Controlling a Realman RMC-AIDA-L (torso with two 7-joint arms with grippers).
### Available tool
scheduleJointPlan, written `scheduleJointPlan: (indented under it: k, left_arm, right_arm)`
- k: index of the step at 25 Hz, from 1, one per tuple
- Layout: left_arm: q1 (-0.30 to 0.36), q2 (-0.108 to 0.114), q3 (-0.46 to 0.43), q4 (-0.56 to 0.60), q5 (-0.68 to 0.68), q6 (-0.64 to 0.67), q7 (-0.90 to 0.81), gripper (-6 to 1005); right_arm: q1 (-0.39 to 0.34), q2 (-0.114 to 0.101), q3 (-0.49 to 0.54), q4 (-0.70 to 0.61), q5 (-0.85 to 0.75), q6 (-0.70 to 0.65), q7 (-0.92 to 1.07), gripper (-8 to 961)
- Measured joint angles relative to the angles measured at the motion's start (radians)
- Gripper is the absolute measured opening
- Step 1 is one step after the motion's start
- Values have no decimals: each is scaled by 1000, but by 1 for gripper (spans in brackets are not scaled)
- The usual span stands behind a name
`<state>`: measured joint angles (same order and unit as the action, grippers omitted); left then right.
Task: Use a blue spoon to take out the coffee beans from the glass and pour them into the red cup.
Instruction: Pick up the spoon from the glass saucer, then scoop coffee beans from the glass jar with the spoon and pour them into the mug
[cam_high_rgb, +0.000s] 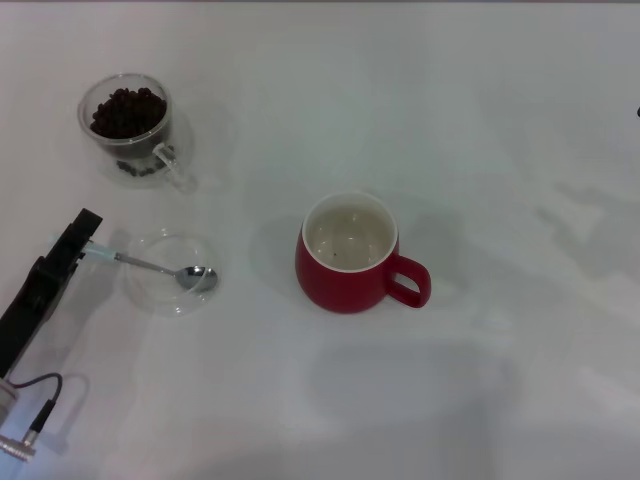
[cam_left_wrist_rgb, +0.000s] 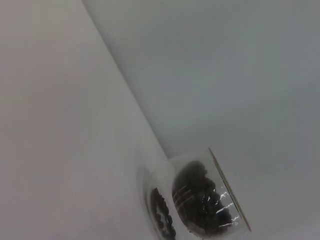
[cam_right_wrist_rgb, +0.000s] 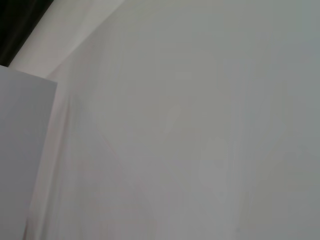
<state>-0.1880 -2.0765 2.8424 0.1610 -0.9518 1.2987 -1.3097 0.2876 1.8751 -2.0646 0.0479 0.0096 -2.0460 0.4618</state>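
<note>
Your biggest risk here is the spoon slipping or twisting: the left gripper (cam_high_rgb: 84, 243) meets the blue spoon (cam_high_rgb: 150, 264) only at the far tip of its pale handle, so any lift could let the bowl swing down or the handle pivot out of the hold. The spoon's bowl rests in a shallow clear dish (cam_high_rgb: 170, 272), and dragging instead of lifting could shove that dish along the table (cam_high_rgb: 480, 120). You could also knock the glass (cam_high_rgb: 128, 125) when you move toward it, since it stands just beyond the gripper and is filled with coffee beans (cam_high_rgb: 128, 110) to somewhat below its rim; the left wrist view shows it close by. The handle tip lies right at the jaws, but you cannot tell whether they are spread or pinching it. The red cup (cam_high_rgb: 352, 255) stands well apart to the right, its inside nearly empty. The right gripper barely shows at the far right edge of the head view.
</note>
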Motion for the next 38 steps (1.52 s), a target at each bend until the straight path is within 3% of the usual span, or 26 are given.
scheduleJointPlan:
  k: [9,15,20,28,32,34,38]
  left_arm:
    - [-9,0,-2,-23,0,2,-16,457]
    - [-11,-1,-5,-32,-2,-1,-9,216]
    - [-10,0,-7,-54,-2,44,-7,122]
    - [-17,7,-9,-196,-11,236,-53,121]
    - [-60,11,-5,-323,-15,313,-123,121]
    - [-90,18,-3,-378,-15,329,-166,121]
    - [-165,52,-2,-474,-10,343,-272,121]
  right_arm:
    - [-13,7,0,1,1,-12,0,404]
    - [-16,11,0,1,1,-19,-3,405]
    - [-16,17,0,1,1,-20,-7,406]
    - [-15,27,0,-4,1,-21,-8,407]
    - [-15,37,0,-4,1,-22,-20,407]
    - [-15,43,0,-3,1,-22,-31,408]
    - [-15,49,0,-6,-1,-22,-37,408]
